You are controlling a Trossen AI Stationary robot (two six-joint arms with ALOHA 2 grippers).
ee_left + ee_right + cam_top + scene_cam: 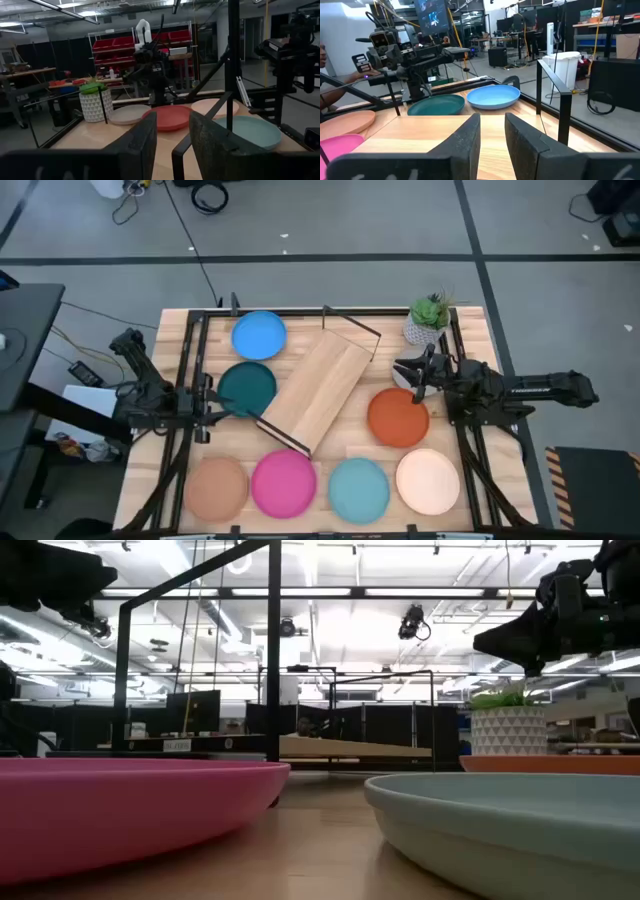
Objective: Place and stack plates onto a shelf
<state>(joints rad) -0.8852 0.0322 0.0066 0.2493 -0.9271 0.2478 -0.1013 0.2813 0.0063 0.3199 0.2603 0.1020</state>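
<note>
A: Light-wood shelf (315,390) lies diagonal mid-table, black wire frames at both ends, no plates on it. Where's everything else?

B: Blue plate (259,335) and dark teal plate (246,386) sit on its left side, dark teal just beside the shelf edge. Orange plate (398,417) on the right. Front row, L to R: tan plate (215,486), pink plate (283,482), light teal plate (358,488), cream plate (428,479).

A: Grippers?

B: Left gripper (213,402) by the dark teal plate, fingers parted w/ a narrow gap, holding nothing. Right gripper (415,373) over a light grey plate, near a potted plant (428,317); same, slightly apart, empty.
</note>
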